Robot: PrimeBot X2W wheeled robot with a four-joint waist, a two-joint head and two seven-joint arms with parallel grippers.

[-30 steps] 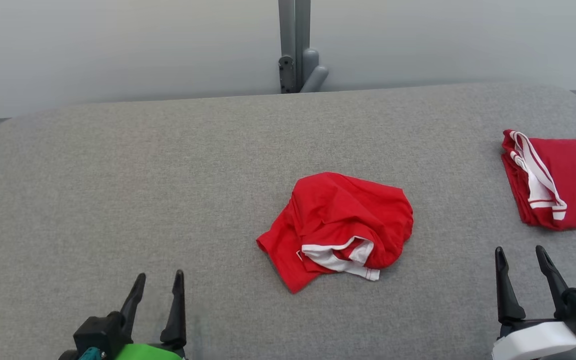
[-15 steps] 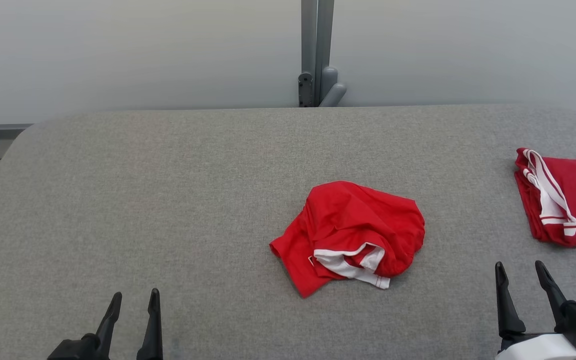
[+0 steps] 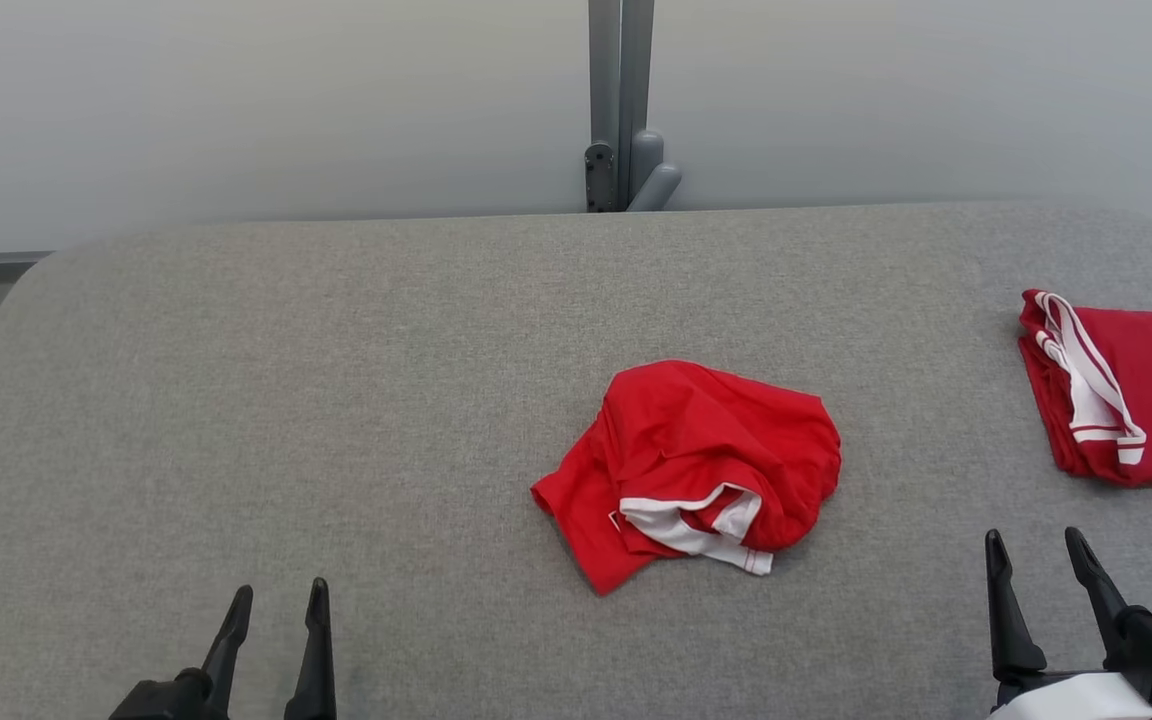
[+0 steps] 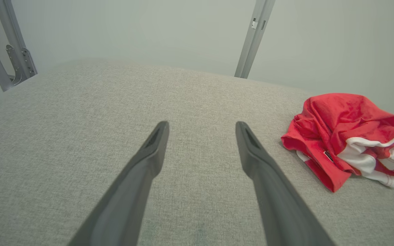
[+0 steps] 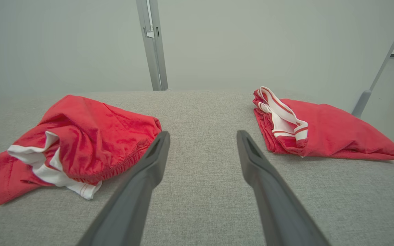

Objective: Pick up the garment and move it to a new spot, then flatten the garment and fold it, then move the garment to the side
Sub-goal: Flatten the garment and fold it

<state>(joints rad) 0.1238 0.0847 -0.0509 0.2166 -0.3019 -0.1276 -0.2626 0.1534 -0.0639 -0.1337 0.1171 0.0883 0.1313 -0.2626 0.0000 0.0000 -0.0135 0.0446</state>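
Scanning from your left: the left gripper (image 3: 281, 590) sits over the near edge of the tabletop (image 3: 236, 400), jaws parted and empty; the garment (image 3: 696, 450), a crumpled red heap with white trim, lies ahead and to its right at mid-tabletop, its long axis slanting from near-left corner to far-right bulge; the right gripper (image 3: 1032, 537), jaws likewise parted and empty, looks somewhat nearer, with the garment ahead-left of it; your path is unobstructed; keep clear of the folded red garment (image 3: 1146, 400) at far right, well apart.
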